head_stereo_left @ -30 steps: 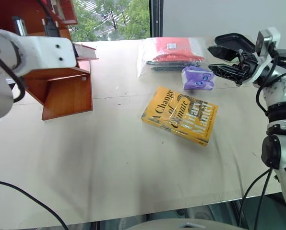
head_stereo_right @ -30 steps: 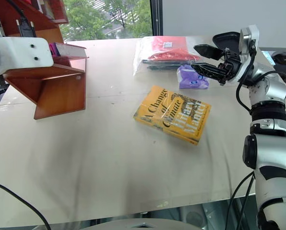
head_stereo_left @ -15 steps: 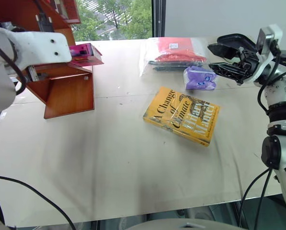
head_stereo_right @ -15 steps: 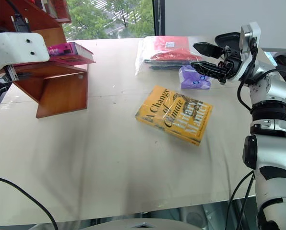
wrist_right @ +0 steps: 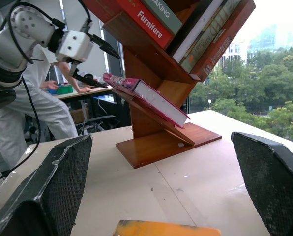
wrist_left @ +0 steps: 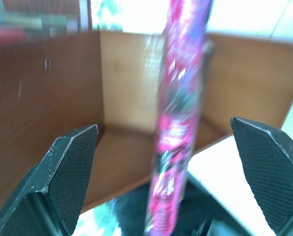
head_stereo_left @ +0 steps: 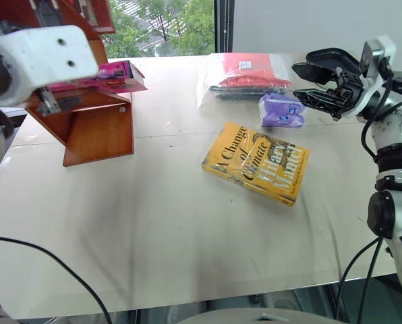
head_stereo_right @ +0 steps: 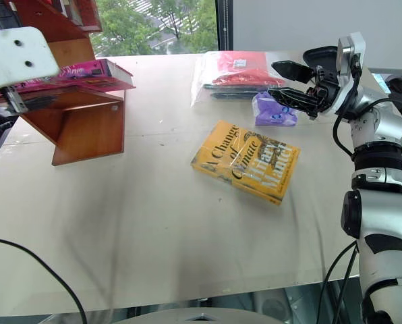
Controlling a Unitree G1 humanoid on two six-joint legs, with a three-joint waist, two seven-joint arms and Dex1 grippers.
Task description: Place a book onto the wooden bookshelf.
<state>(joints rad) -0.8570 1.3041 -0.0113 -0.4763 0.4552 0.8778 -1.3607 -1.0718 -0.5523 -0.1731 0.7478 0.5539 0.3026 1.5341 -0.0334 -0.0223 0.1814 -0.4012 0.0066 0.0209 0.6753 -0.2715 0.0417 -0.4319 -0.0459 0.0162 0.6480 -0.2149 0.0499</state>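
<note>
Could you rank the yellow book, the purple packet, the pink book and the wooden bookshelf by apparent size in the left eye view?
1. Wooden bookshelf, partly cut off
2. Yellow book
3. Pink book, partly hidden by the arm and farther away, so this rank is unsure
4. Purple packet

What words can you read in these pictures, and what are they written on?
"A Change of Climate" and "Hilary Mantel": cover of the yellow book lying on the table.
"Furniture": red spine on the wooden bookshelf.
"...AKING": green spine beside it, start cut off.
White text on the pink book: too small to read.
Label on the purple packet: too blurred.
</note>
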